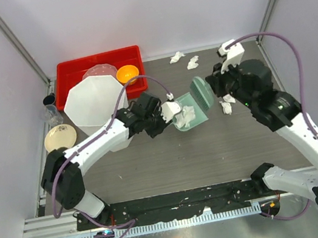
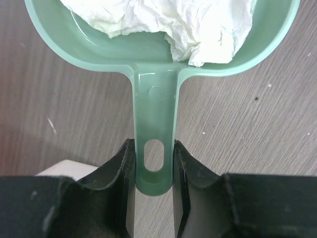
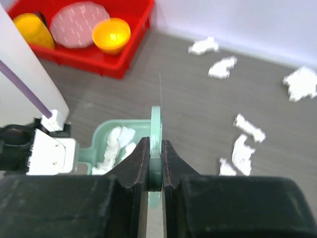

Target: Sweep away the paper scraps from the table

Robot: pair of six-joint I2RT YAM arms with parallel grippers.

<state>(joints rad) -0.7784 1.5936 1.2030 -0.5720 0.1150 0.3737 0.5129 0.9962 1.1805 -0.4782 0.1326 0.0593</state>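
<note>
we hold the dustpan [image 1: 190,115] by its handle in the left gripper [image 2: 154,166]. the jaws are drawn in narrow, pressed on either side of the flat handle just at its oval hanging slot. the pan is smooth, glossy pale green plastic with a rounded rim. it sits near the middle of the table [image 1: 214,152]; whether it rests on the surface or is just above it we cannot tell. its long axis runs left to right, with the handle toward the left arm and the open mouth to the right. inside it lies crumpled paper [image 2: 198,25], white, creased and irregular.

the right gripper [image 3: 154,161] is clamped on a green brush [image 1: 201,90] of the same plastic. from the wrist it shows edge-on, as a thin upright strip. it stands just by the far right corner of the pan's mouth; we cannot tell if the two touch.

loose paper scraps [image 1: 193,62] lie on the dark wood-grain table. two are near the far edge, well apart from the pan. a few small wads [image 1: 226,106] lie just right of the pan, beside the right arm.

at the far left a red tray [image 1: 69,65] holds an orange bowl [image 1: 127,73]. a white faceted bin [image 1: 91,103] stands at the near side of the tray, partly over it.
</note>
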